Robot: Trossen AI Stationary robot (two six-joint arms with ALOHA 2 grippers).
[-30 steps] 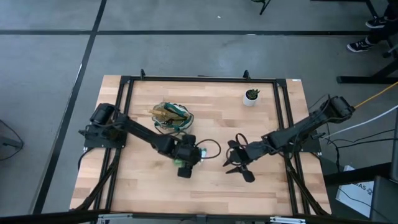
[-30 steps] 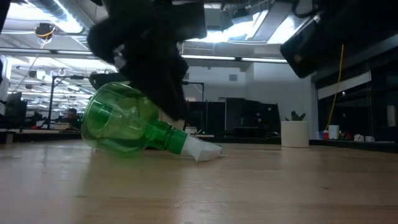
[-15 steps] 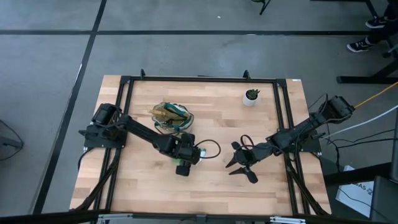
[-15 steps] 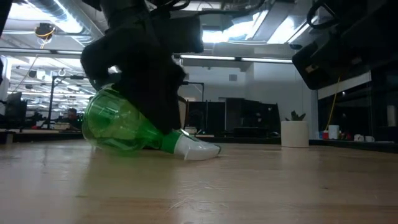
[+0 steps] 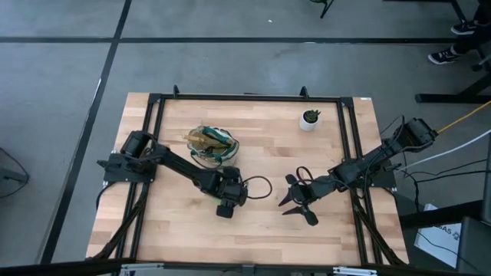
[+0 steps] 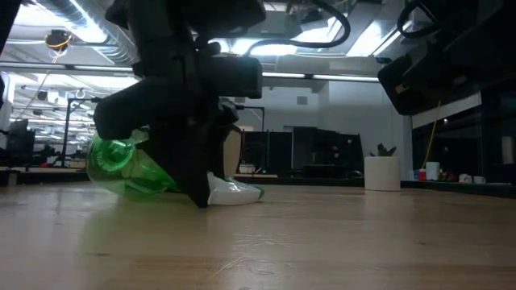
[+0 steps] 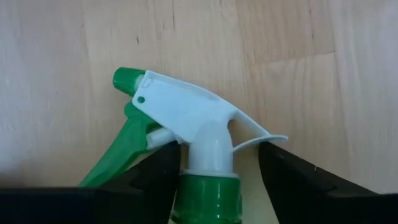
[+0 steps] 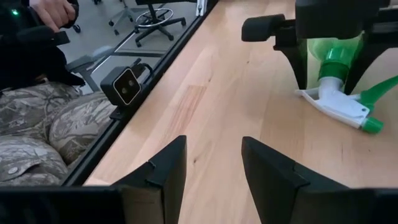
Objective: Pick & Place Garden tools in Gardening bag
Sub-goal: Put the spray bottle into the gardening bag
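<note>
The spray bottle (image 6: 129,165) lies on its side on the wooden bench (image 5: 253,222), near the middle of the bench and a little toward the front edge. Its green translucent body points one way and its white nozzle (image 7: 186,118) rests on the wood.

The left gripper (image 5: 228,195) is low over the bottle. In the left wrist view its two dark fingers (image 7: 155,171) stand on both sides of the green neck, just below the white nozzle. The fingers are close to the neck, but I cannot tell if they already press on it. The right wrist view shows the same thing from the other side: the dark fingers straddle the neck of the bottle, and the green trigger lies flat on the bench.

The gardening bag (image 5: 212,143) stands behind the left gripper, toward the back of the bench, apart from the bottle. It has something brownish inside, which I cannot identify clearly.

The right gripper (image 5: 295,201) hangs over the bench on the right side, well apart from the bottle. Its fingers (image 8: 168,168) are partly open and hold nothing.

A small plant in a white pot (image 5: 310,119) stands near the back right corner of the bench.
</note>
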